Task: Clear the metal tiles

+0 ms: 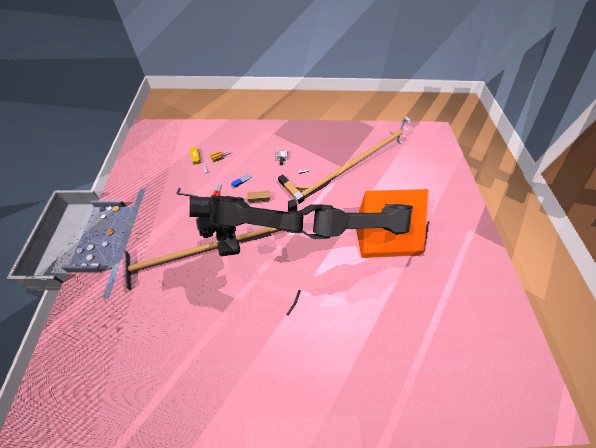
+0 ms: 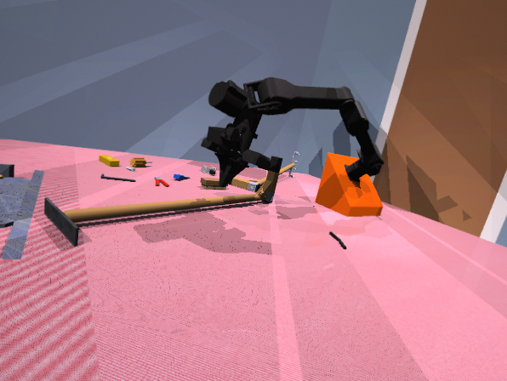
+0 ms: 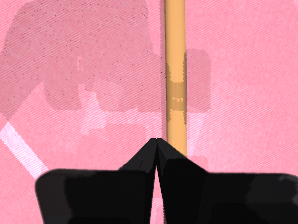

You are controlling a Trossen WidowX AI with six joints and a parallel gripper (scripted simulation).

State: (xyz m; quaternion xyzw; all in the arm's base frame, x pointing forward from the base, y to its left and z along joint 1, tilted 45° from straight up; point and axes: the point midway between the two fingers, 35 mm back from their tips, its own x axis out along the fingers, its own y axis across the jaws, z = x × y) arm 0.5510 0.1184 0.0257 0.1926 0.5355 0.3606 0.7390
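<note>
The long scraper [image 1: 170, 256] [image 2: 149, 207] lies on the pink table, its wooden handle running toward the arm. Its dark blade [image 1: 128, 270] [image 2: 61, 221] stands just off the near corner of the steel bench plate [image 1: 120, 220] [image 2: 13, 191]. Several small metal tiles [image 1: 104, 244] lie on the plate. The grey catch box [image 1: 30, 245] sits at the plate's far end. My gripper [image 1: 223, 241] [image 2: 223, 184] [image 3: 155, 143] is shut, fingertips together, low over the table. The handle also shows in the wrist view [image 3: 175, 75], passing just beside my right finger, not between the fingers.
A long hooked pole [image 1: 350, 165] [image 2: 289, 167], a hammer [image 1: 290, 187], a wood block [image 1: 258, 196] and small tools [image 1: 195, 155] lie behind the arm. The orange arm base [image 1: 395, 235] [image 2: 340, 187] stands to the right. A short black strip [image 1: 293, 302] lies in front. A grey rail [image 1: 131, 215] borders the plate.
</note>
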